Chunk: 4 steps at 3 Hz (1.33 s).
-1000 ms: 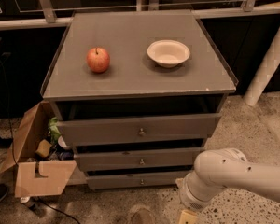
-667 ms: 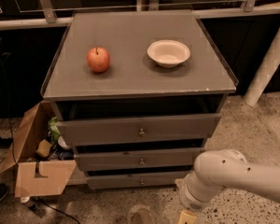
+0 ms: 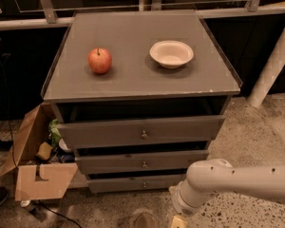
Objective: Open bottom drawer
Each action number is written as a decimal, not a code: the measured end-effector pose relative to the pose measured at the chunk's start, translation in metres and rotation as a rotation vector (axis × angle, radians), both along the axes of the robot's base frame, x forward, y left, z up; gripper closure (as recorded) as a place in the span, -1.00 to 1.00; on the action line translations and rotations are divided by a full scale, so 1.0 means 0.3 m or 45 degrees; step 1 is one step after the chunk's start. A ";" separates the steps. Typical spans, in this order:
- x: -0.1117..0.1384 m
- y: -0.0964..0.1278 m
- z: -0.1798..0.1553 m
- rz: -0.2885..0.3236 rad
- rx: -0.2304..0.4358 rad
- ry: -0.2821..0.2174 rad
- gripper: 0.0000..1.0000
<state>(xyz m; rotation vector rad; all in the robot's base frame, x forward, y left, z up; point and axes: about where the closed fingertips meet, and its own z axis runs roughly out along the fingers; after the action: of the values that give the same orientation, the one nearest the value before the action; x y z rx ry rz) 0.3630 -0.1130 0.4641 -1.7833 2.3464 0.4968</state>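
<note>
The grey cabinet (image 3: 133, 87) has three drawer fronts, each with a small brass knob. The bottom drawer (image 3: 128, 184) is the narrowest and lowest, just above the floor, and its knob (image 3: 144, 185) sits at its centre. Its front looks close to flush under the middle drawer (image 3: 109, 163). My white arm (image 3: 228, 179) comes in from the right, low in front of the cabinet. My gripper (image 3: 178, 221) is at the bottom edge of the view, pointing down, to the right of and below the bottom drawer's knob, and mostly cut off.
A red apple (image 3: 99, 61) and a cream bowl (image 3: 171, 54) sit on the cabinet top. The top drawer (image 3: 104, 133) stands slightly out. An open cardboard box (image 3: 35, 177) with clutter is on the floor at the left. A white pole (image 3: 274, 63) leans at the right.
</note>
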 end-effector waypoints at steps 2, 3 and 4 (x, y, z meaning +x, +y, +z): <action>0.093 0.063 -0.204 -0.005 0.006 0.055 -1.00; 0.094 0.067 -0.218 -0.007 0.008 0.064 -1.00; 0.073 0.080 -0.250 -0.060 0.004 0.039 -1.00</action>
<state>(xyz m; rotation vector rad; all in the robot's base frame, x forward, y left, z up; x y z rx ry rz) 0.3849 -0.0891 0.3891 -1.7269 2.4007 0.5245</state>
